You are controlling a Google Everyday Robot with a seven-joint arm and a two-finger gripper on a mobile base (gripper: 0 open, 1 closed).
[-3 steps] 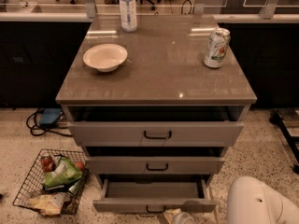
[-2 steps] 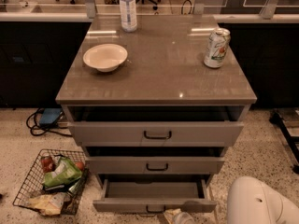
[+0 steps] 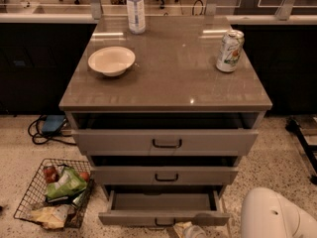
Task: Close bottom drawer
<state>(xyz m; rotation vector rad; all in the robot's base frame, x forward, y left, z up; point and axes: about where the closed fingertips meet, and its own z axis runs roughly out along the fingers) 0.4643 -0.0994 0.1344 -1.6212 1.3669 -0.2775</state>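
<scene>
One gripper (image 3: 187, 230), pale and cut off by the lower frame edge, sits at the front face of the grey-beige bottom drawer (image 3: 163, 202), just right of its small black bar handle (image 3: 164, 223). Whether it is released or clenched cannot be told. The white rounded arm housing (image 3: 276, 216) stands to the right of it, beyond the counter's front-right corner.

Change over the last second: none observed. The gripper holds the same station and the bottom drawer is pulled out as far as before, its plain grey tray exposed and empty. Judgement: the push has not yet taken effect and the task remains wholly outstanding.

The middle grey drawer (image 3: 166, 175) and top grey drawer (image 3: 166, 142) above also stand slightly forward, each less than the bottom one; neither belongs to the task.

On the brown-grey counter (image 3: 173, 83): a cream shallow bowl (image 3: 111, 60) near the left edge, a green-and-white drinks can (image 3: 230, 50) near the right edge, and a clear plastic bottle (image 3: 135, 8) at the back edge.

On the floor, off the front-left corner, a black wire basket (image 3: 29, 202) holds packets; it lies beside the drawer's line of travel, not across it. Nothing visible blocks the tray's path inward.
</scene>
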